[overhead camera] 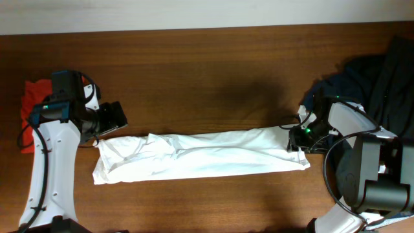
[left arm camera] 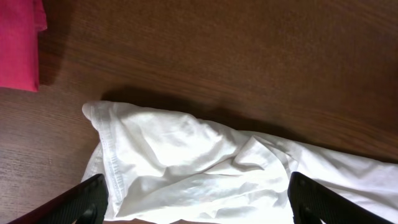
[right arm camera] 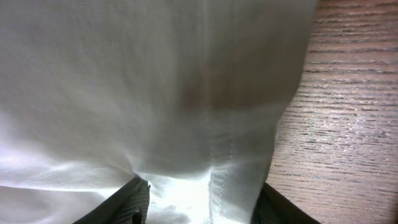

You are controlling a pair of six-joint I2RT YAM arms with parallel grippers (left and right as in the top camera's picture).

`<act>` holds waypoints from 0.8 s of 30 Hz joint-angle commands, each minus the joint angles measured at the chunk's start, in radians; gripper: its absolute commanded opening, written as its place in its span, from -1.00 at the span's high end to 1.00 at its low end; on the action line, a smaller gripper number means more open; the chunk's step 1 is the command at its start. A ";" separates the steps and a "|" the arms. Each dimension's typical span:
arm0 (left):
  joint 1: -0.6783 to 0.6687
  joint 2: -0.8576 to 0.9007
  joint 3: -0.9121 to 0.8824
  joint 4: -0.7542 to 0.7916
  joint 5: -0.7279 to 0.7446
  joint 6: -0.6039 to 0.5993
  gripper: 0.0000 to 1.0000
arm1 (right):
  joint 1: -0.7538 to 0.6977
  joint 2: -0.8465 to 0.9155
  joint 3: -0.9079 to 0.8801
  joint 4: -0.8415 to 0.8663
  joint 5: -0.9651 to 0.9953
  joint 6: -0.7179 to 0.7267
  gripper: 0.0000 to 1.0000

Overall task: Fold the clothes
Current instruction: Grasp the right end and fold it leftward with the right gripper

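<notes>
Left arm extends forward along the left side, wrist bent inward, left gripper facing down with jaws spread wide. Right arm is folded back on itself, wrist turned inward. Right gripper sits low, fingers closing on white cloth.

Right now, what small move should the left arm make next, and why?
Probably lower the left pincer onto the left end of the white garment and close. It hovers open over that end, while the right pincer is still closing on the other end.
</notes>
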 commanded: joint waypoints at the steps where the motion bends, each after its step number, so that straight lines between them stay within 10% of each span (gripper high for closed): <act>1: 0.005 0.002 0.002 -0.006 0.006 -0.006 -0.83 | 0.003 0.027 -0.029 0.011 0.050 0.050 -0.08; 5: 0.004 0.002 0.002 -0.008 0.003 -0.006 -0.83 | 0.003 0.027 -0.078 0.048 -0.023 0.072 0.06; 11: 0.004 0.002 0.001 -0.012 0.003 -0.006 -0.84 | 0.003 0.027 -0.077 0.059 -0.056 0.075 0.92; 18: 0.004 0.002 0.001 -0.021 0.003 -0.006 -0.84 | -0.051 0.021 0.210 -0.172 0.062 0.134 0.92; 24: 0.004 0.002 0.001 -0.023 0.003 -0.006 -0.84 | 0.214 0.019 0.333 -0.238 0.034 0.167 0.92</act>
